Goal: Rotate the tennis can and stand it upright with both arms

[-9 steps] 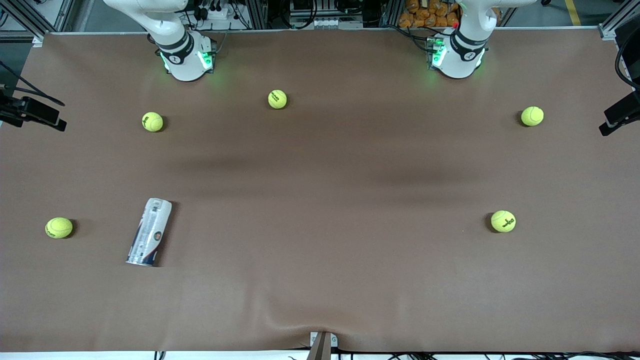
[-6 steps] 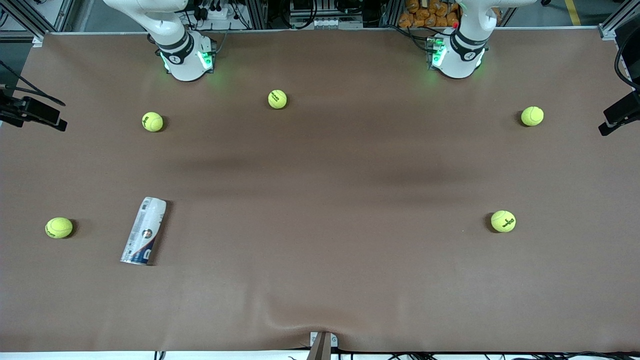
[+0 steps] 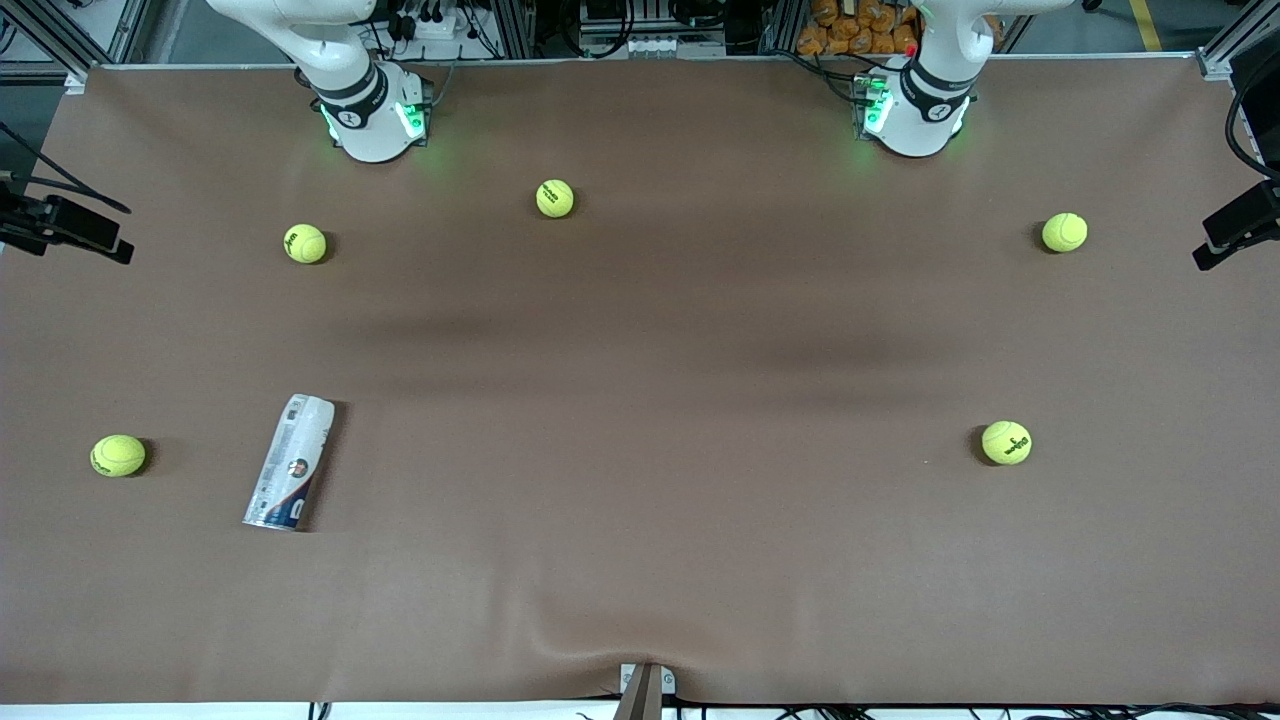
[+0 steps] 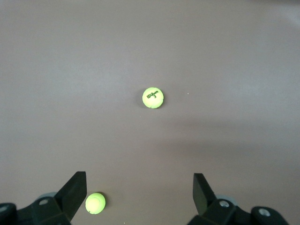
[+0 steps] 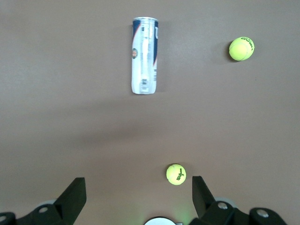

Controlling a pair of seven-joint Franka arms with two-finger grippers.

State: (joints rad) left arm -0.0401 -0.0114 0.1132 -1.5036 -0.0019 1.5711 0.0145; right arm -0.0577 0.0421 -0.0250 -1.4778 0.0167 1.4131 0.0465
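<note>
Both grippers, left [image 4: 139,194] and right [image 5: 139,197], seemingly hover high, fingers spread

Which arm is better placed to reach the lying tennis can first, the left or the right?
Probably the right. The tennis can lies on its side toward the right arm's end of the table, and the open right claw has it in view. The left claw, also open, sees only balls.

I count five tennis balls [image 3: 555,198] [image 3: 305,243] [image 3: 1064,232] [image 3: 118,455] [image 3: 1006,442] spread over the brown surface [image 3: 640,560], one tennis can [image 3: 289,461] lying on its side, and two arms [image 3: 340,60] [image 3: 940,60], each with one gripper [image 4: 139,187] [image 5: 139,190].
</note>
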